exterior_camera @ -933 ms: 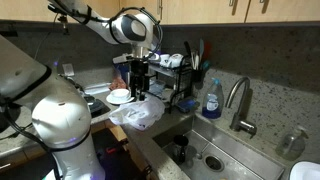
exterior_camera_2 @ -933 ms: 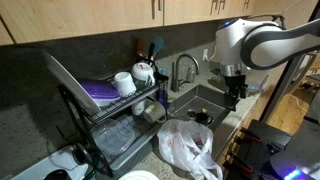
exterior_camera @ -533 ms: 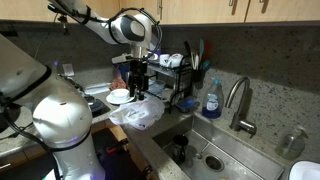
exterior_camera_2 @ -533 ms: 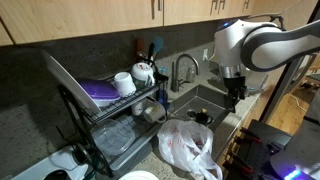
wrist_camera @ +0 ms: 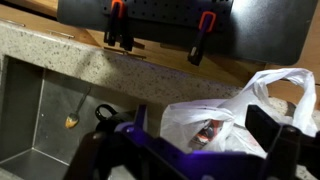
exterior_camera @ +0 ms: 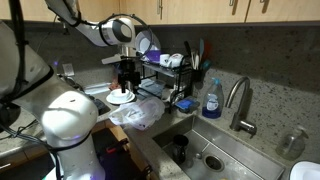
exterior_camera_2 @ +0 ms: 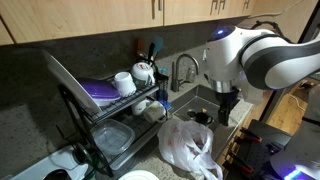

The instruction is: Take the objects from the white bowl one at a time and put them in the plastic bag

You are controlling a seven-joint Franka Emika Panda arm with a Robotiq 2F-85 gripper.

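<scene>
The white bowl sits on the counter left of the dish rack; only its rim shows at the bottom of an exterior view. Its contents are hidden. The crumpled white plastic bag lies beside it at the counter's front edge, also in an exterior view. My gripper hangs above the bag, visible in an exterior view. In the wrist view the gripper is open and empty, with the bag below it, mouth open, a reddish item inside.
A black dish rack with plates and cups stands behind the bag, also in an exterior view. A sink with faucet and blue soap bottle lies to one side. The sink basin shows in the wrist view.
The arm has swung sideways toward the plastic bag. Bag and bowl have not moved.
</scene>
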